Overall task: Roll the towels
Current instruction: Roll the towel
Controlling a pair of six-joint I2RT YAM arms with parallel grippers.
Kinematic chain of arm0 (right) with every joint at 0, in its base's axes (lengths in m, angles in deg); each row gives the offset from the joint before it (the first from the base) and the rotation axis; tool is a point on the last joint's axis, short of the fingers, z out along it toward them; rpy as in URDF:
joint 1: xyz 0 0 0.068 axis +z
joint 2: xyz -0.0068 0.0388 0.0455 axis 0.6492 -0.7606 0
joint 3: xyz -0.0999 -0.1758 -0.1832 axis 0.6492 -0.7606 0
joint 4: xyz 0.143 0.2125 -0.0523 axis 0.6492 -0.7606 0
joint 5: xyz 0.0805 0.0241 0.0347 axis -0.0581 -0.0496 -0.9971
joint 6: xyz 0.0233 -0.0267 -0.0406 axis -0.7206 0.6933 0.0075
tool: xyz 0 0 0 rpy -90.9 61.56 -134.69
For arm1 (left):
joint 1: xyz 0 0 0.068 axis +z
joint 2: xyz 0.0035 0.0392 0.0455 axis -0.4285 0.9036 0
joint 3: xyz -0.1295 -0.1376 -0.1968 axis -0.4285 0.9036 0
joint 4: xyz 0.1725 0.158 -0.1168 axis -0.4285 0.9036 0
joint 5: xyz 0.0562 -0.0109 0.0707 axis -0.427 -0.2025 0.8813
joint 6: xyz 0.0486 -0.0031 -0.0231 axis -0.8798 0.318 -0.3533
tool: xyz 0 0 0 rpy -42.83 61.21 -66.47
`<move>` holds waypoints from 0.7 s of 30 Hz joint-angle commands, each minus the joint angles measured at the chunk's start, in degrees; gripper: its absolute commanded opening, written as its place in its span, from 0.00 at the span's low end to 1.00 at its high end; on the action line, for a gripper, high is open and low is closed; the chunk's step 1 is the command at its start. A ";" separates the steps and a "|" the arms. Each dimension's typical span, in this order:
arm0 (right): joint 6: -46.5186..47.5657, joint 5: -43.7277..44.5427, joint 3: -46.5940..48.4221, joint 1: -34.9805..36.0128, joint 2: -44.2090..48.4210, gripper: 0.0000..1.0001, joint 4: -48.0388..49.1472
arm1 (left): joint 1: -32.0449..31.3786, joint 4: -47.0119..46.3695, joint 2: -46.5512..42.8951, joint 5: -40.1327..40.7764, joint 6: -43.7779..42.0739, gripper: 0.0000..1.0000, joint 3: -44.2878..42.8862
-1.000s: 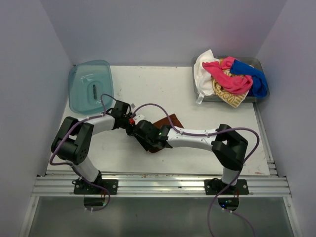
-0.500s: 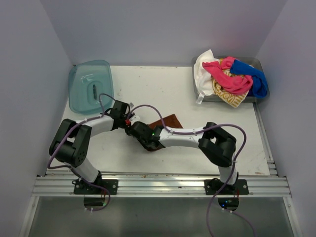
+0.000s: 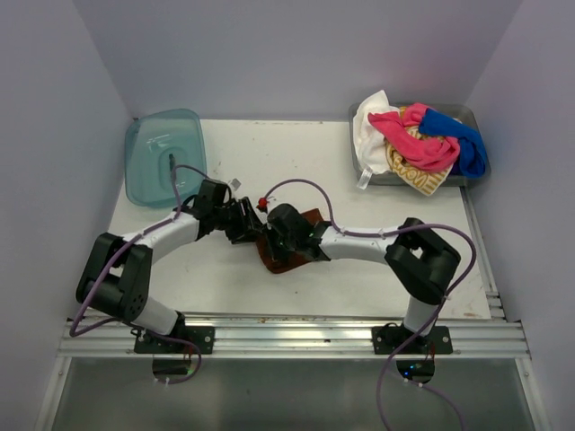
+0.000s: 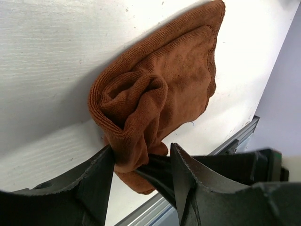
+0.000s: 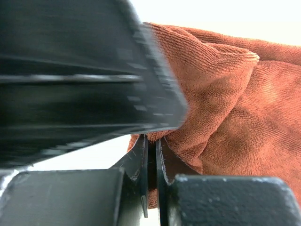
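Pale lilac walls [image 3: 90, 72] close off a white table [image 3: 269, 153]. Seen from above, the brown towel [image 3: 280, 260] lies near the middle, a little toward 6 o'clock, with both arms meeting over it. The other towels [image 3: 418, 139] (white, pink, blue and striped) are heaped in a grey bin [image 3: 458, 109] at 1 o'clock. A teal tray [image 3: 162, 157] sits at 10 o'clock.

The step in hand looks like the rolling of the brown towel. In the left wrist view one end is curled into a loose spiral, while the rest lies flat toward 1 o'clock.

The left gripper [image 4: 141, 150] has its fingers spread, straddling the loose lower fold of the cloth without clamping it. The right gripper [image 5: 151, 141] has its fingers pressed almost together. They appear to pinch a thin edge of the towel, though the view is too close to be sure how much cloth they hold.

The roll is only started and slack. The next move probably calls for the left fingers to take a fresh hold on the curled end and for the roll to be turned toward the flat part. The pinched edge should be kept taut, because the spiral could spring open if that hold is let go too soon. The heaped towels are not yet rolled.
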 commanded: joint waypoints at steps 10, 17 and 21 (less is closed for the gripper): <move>-15.65 -22.34 -11.13 -9.35 6.21 0.00 18.02 | 1.58 2.42 -7.28 -0.14 -2.36 0.51 -0.80; -24.16 -32.71 -15.26 -14.98 5.07 0.00 24.69 | 1.05 -0.74 -7.64 -3.30 -2.80 0.41 1.31; -28.13 -37.98 -18.42 -17.79 3.84 0.00 31.45 | -0.53 -4.16 -7.20 -5.05 -2.18 0.38 1.58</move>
